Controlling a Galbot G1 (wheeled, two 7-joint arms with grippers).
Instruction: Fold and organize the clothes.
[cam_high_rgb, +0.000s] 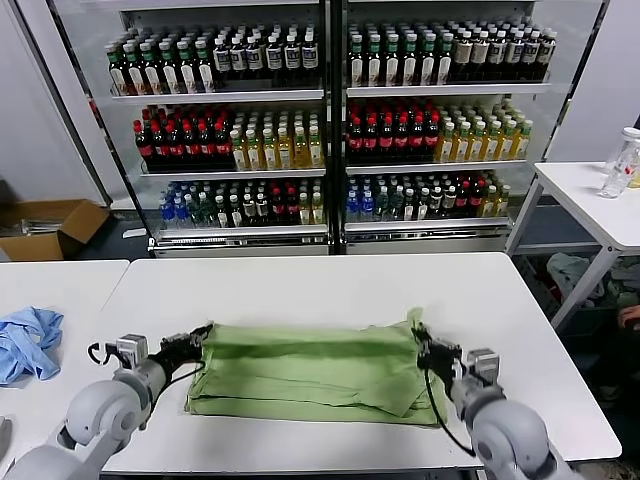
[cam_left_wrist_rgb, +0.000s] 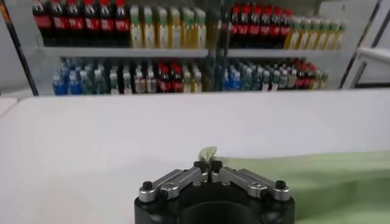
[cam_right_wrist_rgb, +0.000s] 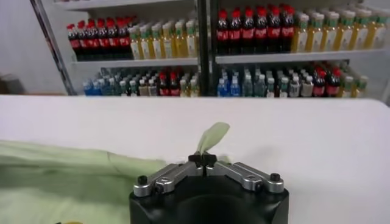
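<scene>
The light is bright and even. The white table (cam_high_rgb: 330, 290) shines pale, with no hard glare. The shirt (cam_high_rgb: 310, 370) casts only a thin, soft shadow along its near edge. In both wrist views the bottles (cam_left_wrist_rgb: 152, 79) behind look blurry. The black gripper bodies close to those cameras look dark. The fridge (cam_high_rgb: 330, 120) is lit from inside.

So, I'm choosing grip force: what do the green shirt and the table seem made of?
Green shirt: thin matte woven cloth, likely cotton; it creases softly and peaks where the left gripper and right gripper pinch it. Table: smooth white hard top, perhaps laminate, faintly glossy.
</scene>
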